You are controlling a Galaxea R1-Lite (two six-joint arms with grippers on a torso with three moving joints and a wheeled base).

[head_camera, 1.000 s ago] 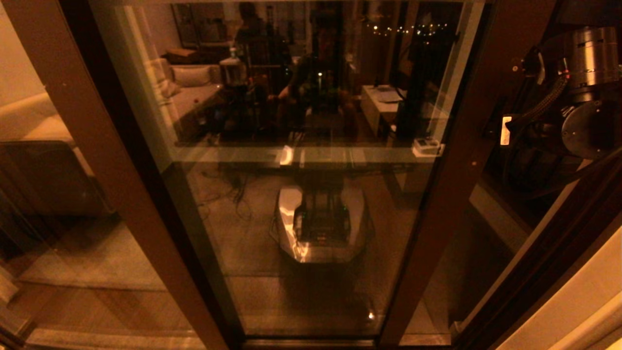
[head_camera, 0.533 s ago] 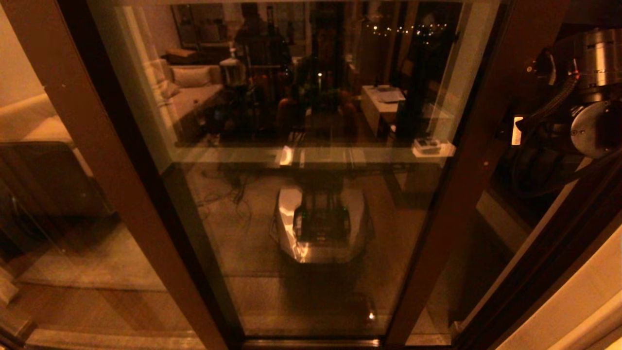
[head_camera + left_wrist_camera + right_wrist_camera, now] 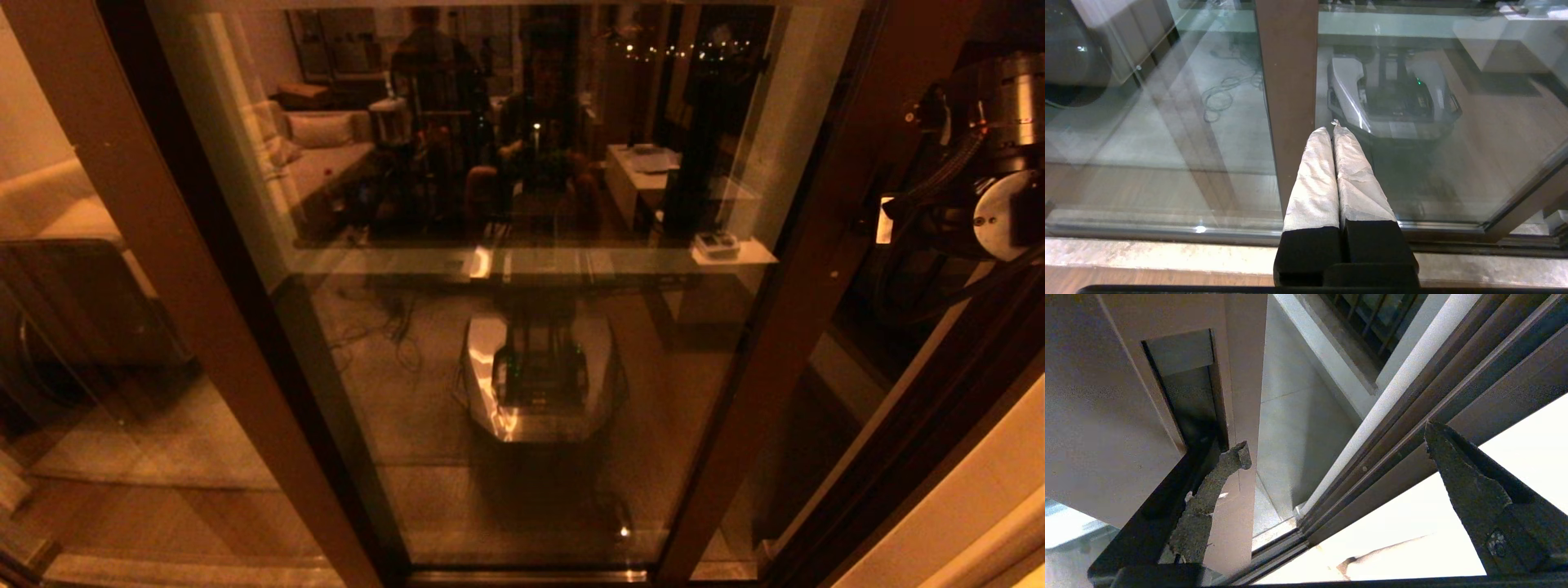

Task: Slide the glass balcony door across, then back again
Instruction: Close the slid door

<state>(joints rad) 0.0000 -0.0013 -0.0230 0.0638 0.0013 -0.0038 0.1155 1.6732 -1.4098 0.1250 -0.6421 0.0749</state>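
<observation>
The glass balcony door (image 3: 522, 269) fills the middle of the head view, with a gap between its handle-side upright (image 3: 784, 327) and the outer frame (image 3: 1453, 388), so by my reading one of the two slides is underway, though which one cannot be told. The right end effector (image 3: 1335, 445) stands spread wide, one finger (image 3: 1216, 477) hooked at the handle slot (image 3: 1184, 388) of that upright. The left end effector (image 3: 1333, 134) hangs pressed together near the door's other upright, holding nothing.

Head camera steeply downward, close to the glass balcony door (image 3: 522, 327); both wrist cameras nearer its frame.
</observation>
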